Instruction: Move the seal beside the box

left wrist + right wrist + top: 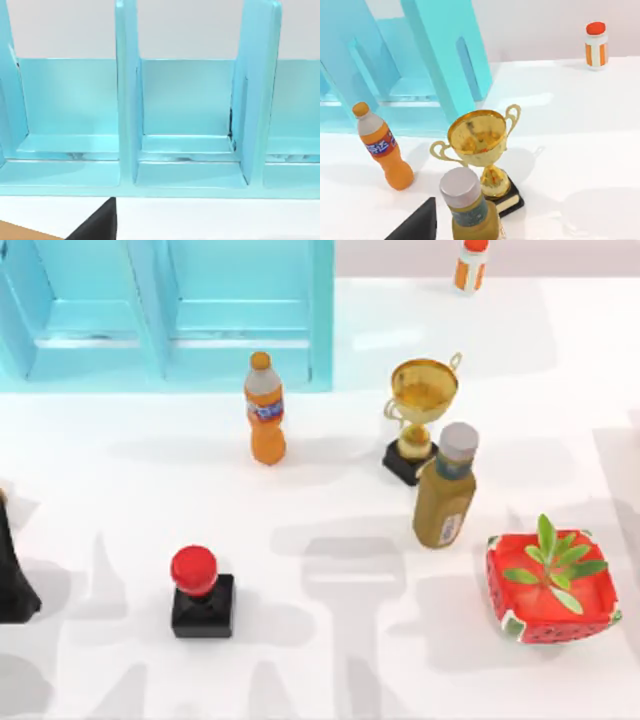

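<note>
1. White tabletop [330, 660] spreads across the top view, crossed by grey shadows of the arms, with a pale wall behind it.
2. At the far left edge of the top view, about mid-height, a black part of the left arm [12, 575] juts in; whether its fingers are wide or narrow cannot be told.
3. A large light-blue cabinet [165, 310] takes up the upper left of the top view, and the left wrist view looks straight into its open compartments.
4. The seal [201, 592] stands upright in the lower left of the top view, red knob on a black square base, alone on the table and well apart from everything else.
5. An orange soda bottle [265, 410] stands just in front of the cabinet, above centre.
6. A gold trophy [421, 415] on a black base stands right of centre; a bottle of yellow-brown sauce with a grey cap [446, 490] stands just beside it, nearer the lower edge.
7. A small orange-and-white bottle with a red cap [470, 265] stands at the top edge, right of centre.
8. The box [550, 590], red with melon-rind corners and a green plant inside, sits at the lower right, far from the seal.
9. Nothing reveals how the right arm's fingers stand, so that cannot be told.
</note>
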Robot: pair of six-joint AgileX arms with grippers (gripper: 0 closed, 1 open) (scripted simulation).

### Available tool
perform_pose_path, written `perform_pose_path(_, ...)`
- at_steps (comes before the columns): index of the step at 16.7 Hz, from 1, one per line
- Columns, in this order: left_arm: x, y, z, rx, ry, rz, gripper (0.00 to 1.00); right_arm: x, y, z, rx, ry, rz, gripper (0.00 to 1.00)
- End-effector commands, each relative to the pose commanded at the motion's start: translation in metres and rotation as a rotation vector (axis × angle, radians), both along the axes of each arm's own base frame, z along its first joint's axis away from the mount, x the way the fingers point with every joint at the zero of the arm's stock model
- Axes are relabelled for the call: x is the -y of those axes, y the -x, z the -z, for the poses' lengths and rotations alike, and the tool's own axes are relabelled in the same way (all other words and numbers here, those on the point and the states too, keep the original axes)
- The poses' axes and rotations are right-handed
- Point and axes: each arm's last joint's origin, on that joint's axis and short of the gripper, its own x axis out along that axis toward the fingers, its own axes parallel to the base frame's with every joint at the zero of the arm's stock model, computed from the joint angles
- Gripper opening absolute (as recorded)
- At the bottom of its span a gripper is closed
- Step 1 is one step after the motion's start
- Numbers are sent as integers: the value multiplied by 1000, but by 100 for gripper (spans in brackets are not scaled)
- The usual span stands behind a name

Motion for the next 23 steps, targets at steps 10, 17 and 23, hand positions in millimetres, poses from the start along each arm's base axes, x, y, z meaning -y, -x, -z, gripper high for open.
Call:
perform_pose_path(10,0,0,0,0,0,0,100,-190,-97,-62,-798,153,-161,100)
perform_pose_path(17,0,0,0,0,0,0,100,-325,-105,14,-1053,410,37,100)
perform_pose_path(23,0,0,0,0,0,0,100,-382,-90,43,-984,428,157,100)
